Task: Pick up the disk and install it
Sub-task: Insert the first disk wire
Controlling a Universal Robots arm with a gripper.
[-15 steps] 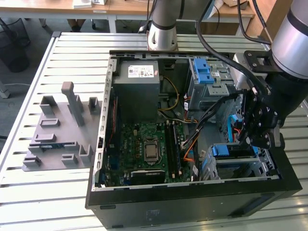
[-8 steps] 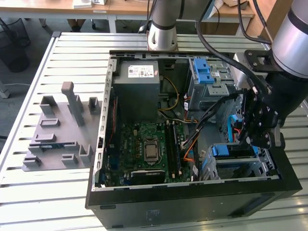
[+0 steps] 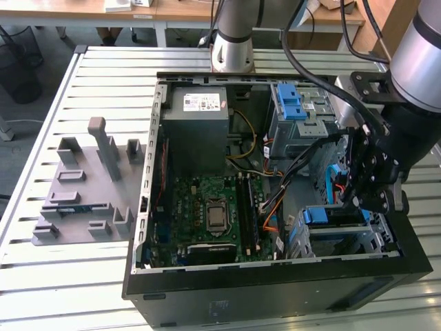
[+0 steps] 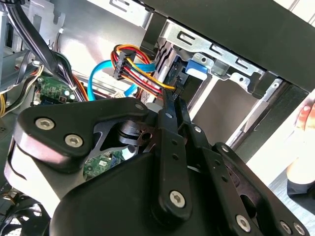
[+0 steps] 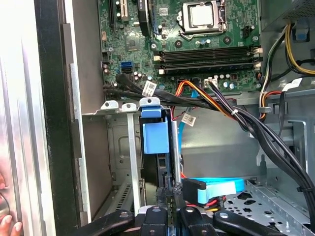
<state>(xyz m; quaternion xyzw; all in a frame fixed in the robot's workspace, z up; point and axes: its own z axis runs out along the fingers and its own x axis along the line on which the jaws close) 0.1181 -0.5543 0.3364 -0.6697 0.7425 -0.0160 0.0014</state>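
Gripper: black linkage, fingers drawn together, tips clamped on the rear edge of the disk. Disk: blue carrier frame, standing on edge in the metal drive cage at the computer case's front corner. Adjacent: light-blue data cable, bundled power wires, motherboard. Grey fixture plate lay well apart on the slatted table.

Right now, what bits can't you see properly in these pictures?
- The disk: in the first wrist view only its blue end shows; the metal bay hides the rest.
- The pincer: in the exterior view its tips blend into the dark case.
- A hand: cut off by the second wrist view's edge.
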